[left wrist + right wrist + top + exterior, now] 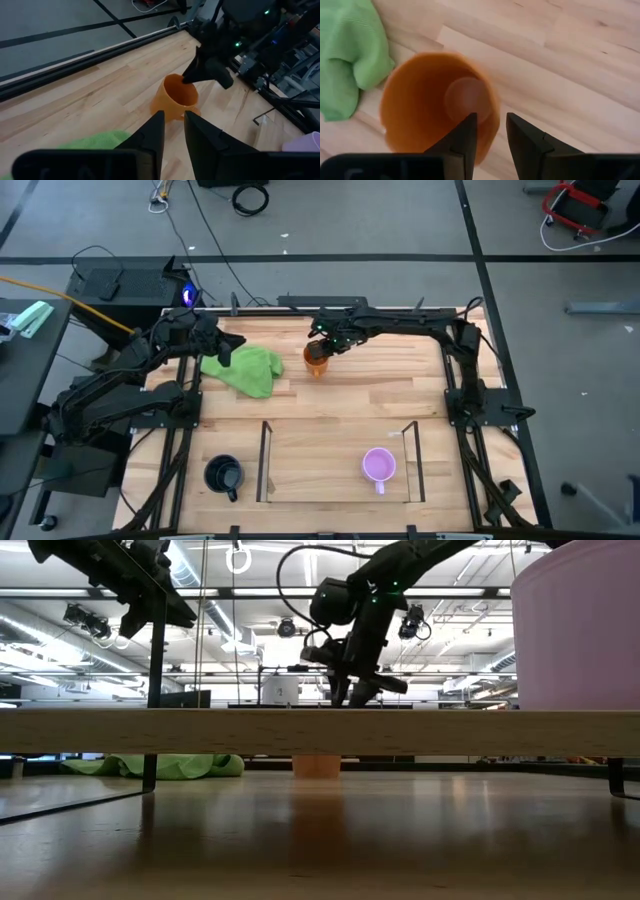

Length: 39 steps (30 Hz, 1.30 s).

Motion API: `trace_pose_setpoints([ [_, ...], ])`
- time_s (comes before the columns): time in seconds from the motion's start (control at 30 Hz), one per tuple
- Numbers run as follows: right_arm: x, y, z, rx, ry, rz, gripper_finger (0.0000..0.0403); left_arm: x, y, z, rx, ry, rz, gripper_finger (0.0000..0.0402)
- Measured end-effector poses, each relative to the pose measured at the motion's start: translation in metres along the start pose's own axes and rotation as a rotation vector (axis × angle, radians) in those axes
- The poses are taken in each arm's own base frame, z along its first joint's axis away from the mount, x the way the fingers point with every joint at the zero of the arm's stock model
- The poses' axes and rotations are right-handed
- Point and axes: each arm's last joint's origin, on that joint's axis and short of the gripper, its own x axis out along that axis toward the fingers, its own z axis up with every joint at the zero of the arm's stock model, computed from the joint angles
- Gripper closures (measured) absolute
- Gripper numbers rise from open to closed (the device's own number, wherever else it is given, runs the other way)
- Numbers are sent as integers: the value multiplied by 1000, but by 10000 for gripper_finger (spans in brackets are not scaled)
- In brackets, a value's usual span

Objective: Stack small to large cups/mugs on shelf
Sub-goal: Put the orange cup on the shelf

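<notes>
High view: the right hand point(322, 346) is hovering directly over the orange mug point(316, 361), which is standing upright at the far middle of the surface point(340, 405), just right of the green cloth point(245, 370). Its fingers are standing spread, one either side of the mug's wall, not yet pinching it, as the right wrist view is showing. The left hand point(228, 347) is waiting above the cloth at far left; its fingers are sitting slightly parted and holding nothing. The purple mug point(379, 466) is already resting on top of the shelf point(340, 465), between the two black metal end frames at the near edge, toward the right one, while the black mug point(223, 475) is sitting outside the shelf, just beyond its left frame. Judged from this, the orange mug is being approached for a rim grasp. Risks: closing off-centre could be tipping the mug toward the cloth; a thin pinch on the wall could be letting it swing or slip during the carry; a low carry could be knocking a frame.
</notes>
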Motion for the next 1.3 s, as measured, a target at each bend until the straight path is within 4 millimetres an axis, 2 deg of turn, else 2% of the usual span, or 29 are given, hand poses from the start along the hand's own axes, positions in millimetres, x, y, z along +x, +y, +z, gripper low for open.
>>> trace_pose_setpoints([
  [0.27, 15, -1, -2, 14, 24, -27, 291, 3, 1, -1, -1, 22, 8, 317],
  [0.6, 15, -2, 0, 18, 2, -35, 297, 17, 4, -2, -14, 77, 30, 323],
  [0.77, 16, -3, 2, 23, -7, -41, 321, 26, 6, -3, -25, 112, 44, 325],
  [1.0, 16, -3, 3, 22, -10, -41, 386, 35, 8, -4, -33, 151, 59, 320],
  [1.3, 10, -2, 4, 21, -7, -42, 387, 38, 6, -5, -26, 163, 50, 330],
])
